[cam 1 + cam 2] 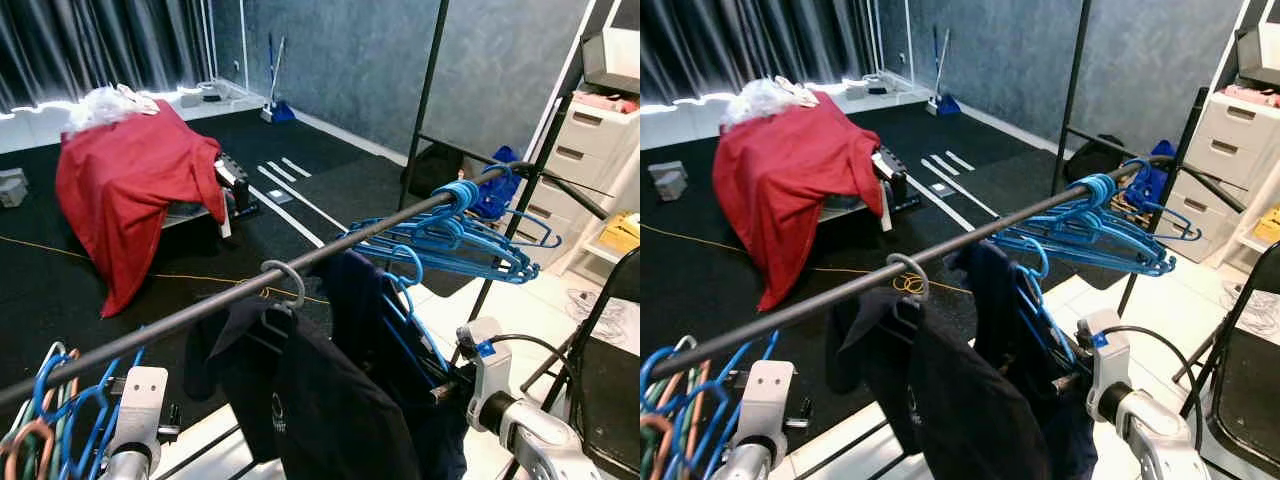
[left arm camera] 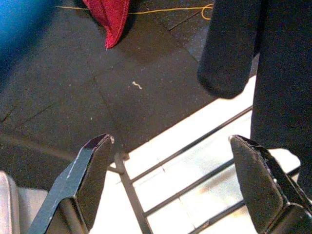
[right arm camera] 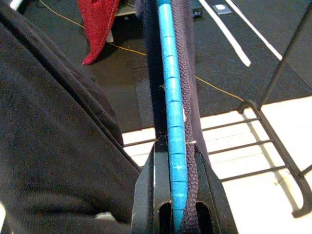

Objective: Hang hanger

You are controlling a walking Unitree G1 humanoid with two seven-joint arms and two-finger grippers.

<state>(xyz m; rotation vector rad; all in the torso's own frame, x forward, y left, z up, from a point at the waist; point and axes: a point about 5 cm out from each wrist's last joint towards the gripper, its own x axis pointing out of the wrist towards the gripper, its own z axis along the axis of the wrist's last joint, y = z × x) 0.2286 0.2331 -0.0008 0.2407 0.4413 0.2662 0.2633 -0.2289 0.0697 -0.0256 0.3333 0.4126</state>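
1. The right gripper (image 3: 178, 195) is clamped on a blue hanger (image 3: 170, 112) carrying a navy garment (image 1: 375, 330), not yet hooked on the rail (image 1: 230, 297).
2. The left gripper (image 2: 170, 185) gapes wide below the rail.
3. A black shirt (image 1: 320, 410) hangs just beside the blue hanger; empty hangers (image 1: 450, 240) crowd further along the rail.

Two dark garments (image 1: 330, 400), one hung (one rail (image 1: 200, 310)); one red cloth (image 1: 135, 180).

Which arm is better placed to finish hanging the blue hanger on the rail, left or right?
The right. Its claw is shut on the blue hanger carrying the dark garment, just below the rail. The left claw hangs open over the floor, holding nothing.
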